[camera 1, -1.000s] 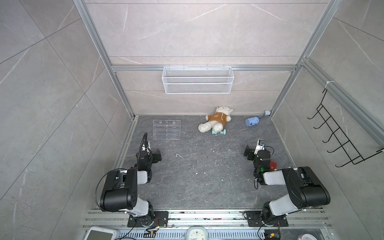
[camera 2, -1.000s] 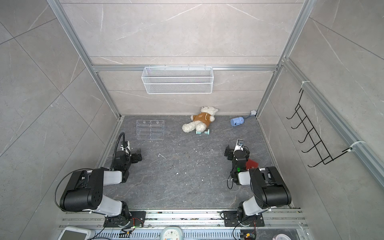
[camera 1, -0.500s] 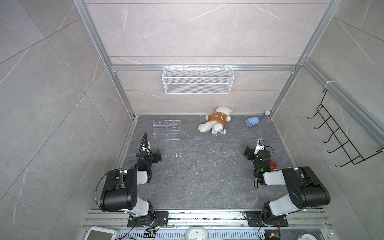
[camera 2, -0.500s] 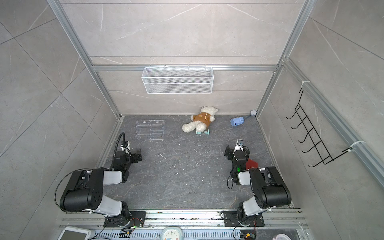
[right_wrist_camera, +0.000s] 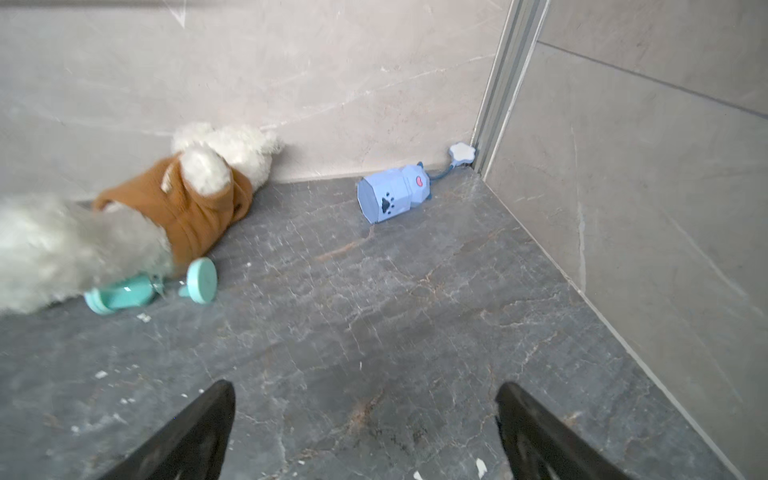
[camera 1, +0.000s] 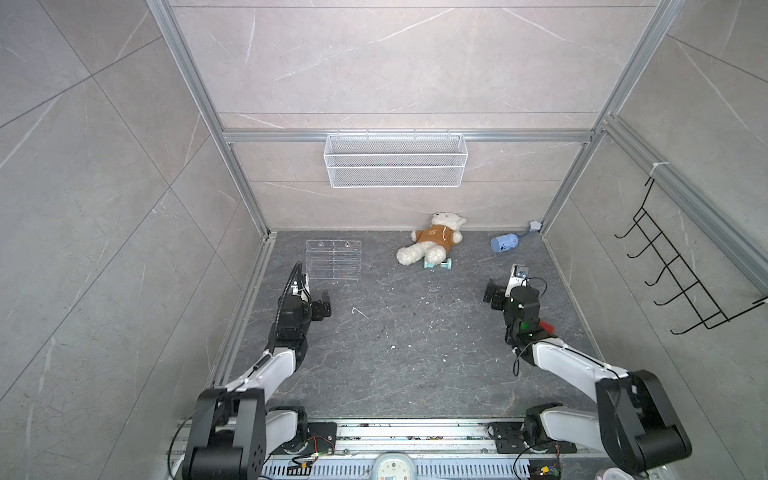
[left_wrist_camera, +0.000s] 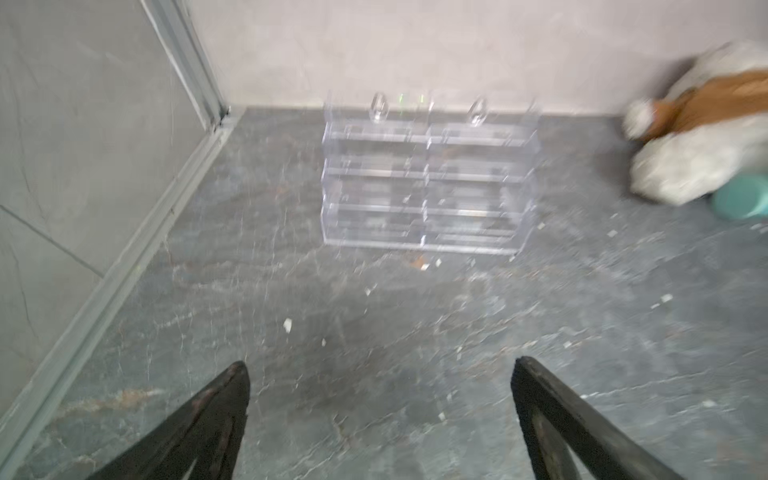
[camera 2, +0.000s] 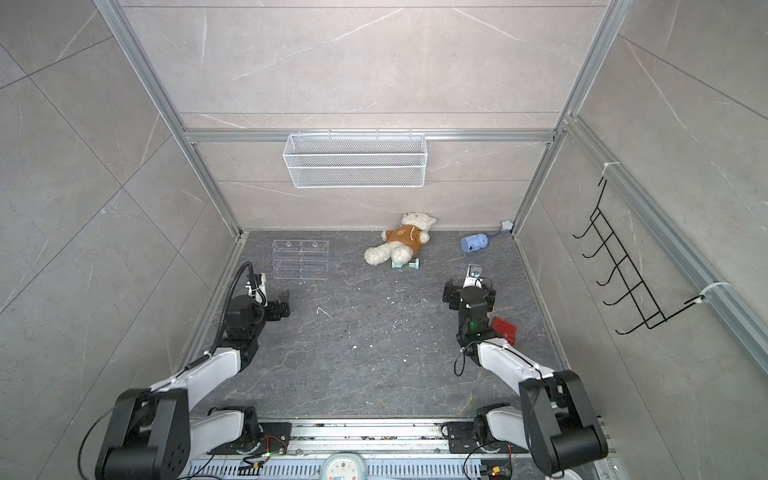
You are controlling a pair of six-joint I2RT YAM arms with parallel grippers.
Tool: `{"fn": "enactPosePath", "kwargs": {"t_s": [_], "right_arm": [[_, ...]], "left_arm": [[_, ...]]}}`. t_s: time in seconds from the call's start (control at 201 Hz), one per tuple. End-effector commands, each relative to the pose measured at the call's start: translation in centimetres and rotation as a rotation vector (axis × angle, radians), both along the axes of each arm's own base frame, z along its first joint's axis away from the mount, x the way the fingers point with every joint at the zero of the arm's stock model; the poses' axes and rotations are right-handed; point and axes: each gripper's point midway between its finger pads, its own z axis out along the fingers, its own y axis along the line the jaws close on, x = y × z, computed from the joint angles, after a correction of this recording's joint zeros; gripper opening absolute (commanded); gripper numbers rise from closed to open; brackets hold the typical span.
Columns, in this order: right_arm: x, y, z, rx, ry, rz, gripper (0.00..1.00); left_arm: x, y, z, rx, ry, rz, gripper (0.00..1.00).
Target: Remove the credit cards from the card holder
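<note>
The card holder (camera 2: 503, 330) is a flat red wallet lying on the dark floor by the right wall. It sits just behind and right of my right wrist, and in a top view only its red edge (camera 1: 547, 326) shows past the arm. No credit cards show in any view. My right gripper (camera 2: 469, 289) (camera 1: 513, 287) (right_wrist_camera: 365, 385) is open over bare floor, pointing toward the back wall, away from the card holder. My left gripper (camera 1: 309, 293) (camera 2: 268, 293) (left_wrist_camera: 380, 363) is also open and empty at the left side.
A clear acrylic tiered rack (camera 1: 333, 259) (left_wrist_camera: 428, 178) stands ahead of the left gripper. A white teddy bear (camera 1: 432, 243) with a teal dumbbell (camera 1: 437, 264) and a blue toy (camera 1: 504, 242) lie along the back wall. A wire basket (camera 1: 395, 160) and black hooks (camera 1: 681, 282) hang on the walls.
</note>
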Motion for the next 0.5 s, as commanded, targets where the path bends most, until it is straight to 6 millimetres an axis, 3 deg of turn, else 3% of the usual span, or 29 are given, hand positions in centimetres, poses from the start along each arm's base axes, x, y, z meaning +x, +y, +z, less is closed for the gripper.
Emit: {"fn": "enactPosePath", "kwargs": {"t_s": [0.0, 0.1, 0.289, 0.498], "right_arm": [[-3.0, 0.3, -1.5, 0.093, 0.221, -0.017, 1.0], [-5.2, 1.4, -0.5, 0.2, 0.293, 0.019, 1.0], [-10.0, 2.0, 1.0, 0.333, 0.392, 0.034, 1.0], [-13.7, 2.5, -0.2, 0.441, 0.503, 0.013, 0.98]], "left_arm": [[-1.4, -2.3, 3.2, -0.172, 0.021, -0.034, 1.0], [-3.0, -3.7, 4.6, -0.339, 0.108, -0.045, 1.0], [-7.3, -8.4, 7.7, -0.543, 0.198, -0.248, 1.0], [-11.8, -10.1, 9.2, -0.613, 0.295, -0.337, 1.0]]}}
